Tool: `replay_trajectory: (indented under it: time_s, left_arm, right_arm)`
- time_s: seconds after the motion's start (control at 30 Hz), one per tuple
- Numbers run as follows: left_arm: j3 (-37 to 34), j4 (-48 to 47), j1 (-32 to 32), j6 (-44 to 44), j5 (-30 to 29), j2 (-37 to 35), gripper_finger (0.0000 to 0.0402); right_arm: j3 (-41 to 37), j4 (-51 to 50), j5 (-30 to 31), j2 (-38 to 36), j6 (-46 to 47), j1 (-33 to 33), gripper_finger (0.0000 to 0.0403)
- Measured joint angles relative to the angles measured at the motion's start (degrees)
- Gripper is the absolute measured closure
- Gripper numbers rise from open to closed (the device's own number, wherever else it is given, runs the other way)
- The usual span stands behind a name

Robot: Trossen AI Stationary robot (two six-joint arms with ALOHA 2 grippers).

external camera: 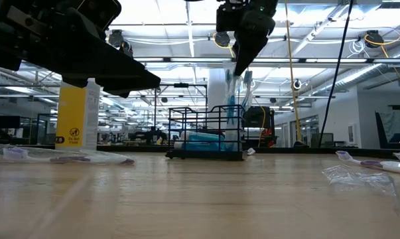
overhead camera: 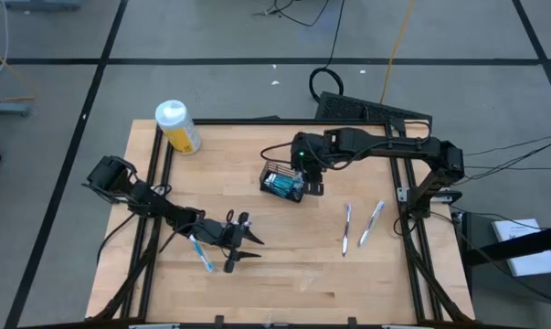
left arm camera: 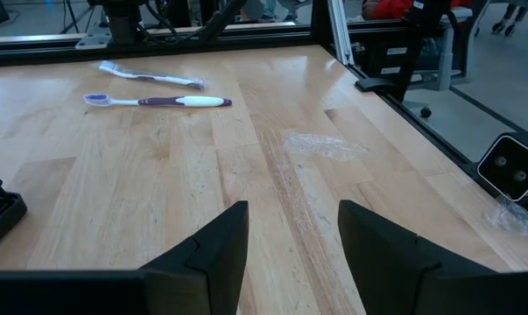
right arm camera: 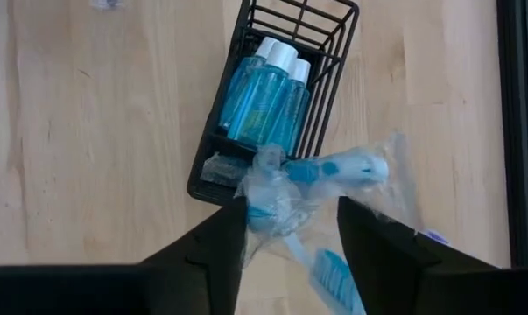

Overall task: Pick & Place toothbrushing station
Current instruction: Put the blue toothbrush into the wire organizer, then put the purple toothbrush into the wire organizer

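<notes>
The black wire basket (overhead camera: 277,179) stands mid-table and holds teal tubes (right arm camera: 264,96); it also shows in the low view (external camera: 206,133). My right gripper (right arm camera: 292,219) hangs over the basket's end, pointing down, with its fingers open. A blue-and-white toothbrush in a clear wrapper (right arm camera: 342,168) stands between and below the fingers, its lower part at the basket's end (external camera: 234,99). My left gripper (overhead camera: 243,244) is open and empty, low over the near left of the table. A wrapped toothbrush (overhead camera: 202,254) lies on the table beside it. My right gripper's open fingers stand on either side of the wrapped toothbrush. The crumpled wrapper (right arm camera: 265,194) reaches up between them. I cannot tell whether either finger touches it.
Two more toothbrushes (overhead camera: 346,228) (overhead camera: 373,222) lie on the table right of the basket, one in a wrapper. A yellow bottle with a white cap (overhead camera: 177,126) stands at the far left corner. A loose piece of clear wrapper (left arm camera: 320,144) lies on the wood near the front.
</notes>
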Motion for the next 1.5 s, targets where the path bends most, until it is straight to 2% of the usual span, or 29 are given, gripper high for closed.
replay_trajectory:
  time_s: [0.4,0.73,0.9,1.2,1.33,1.5]
  left_arm:
    - [0.0,-0.01,0.0,0.13,0.0,0.0,0.022]
    - [0.0,-0.03,-0.01,0.17,0.0,0.0,0.022]
    - [0.0,-0.04,0.01,0.2,0.0,0.0,0.022]
    - [0.0,-0.3,0.01,0.26,0.0,0.02,0.022]
    - [0.0,-0.34,-0.01,0.1,0.0,0.02,0.022]
    - [0.0,-0.32,-0.01,-0.34,0.0,0.02,0.022]
  right_arm:
    - [5.14,-2.76,1.48,-0.13,0.56,0.84,0.0216]
    - [5.55,-3.65,1.88,-0.13,0.78,0.84,0.0216]
    - [5.57,-3.64,4.63,-0.69,0.58,1.19,0.0215]
    - [5.68,-0.97,9.27,-6.08,-0.26,3.88,0.0215]
    - [5.72,-1.71,8.89,-8.67,4.81,6.48,0.0216]
    - [5.72,-9.92,8.71,-9.4,15.86,10.68,0.0225]
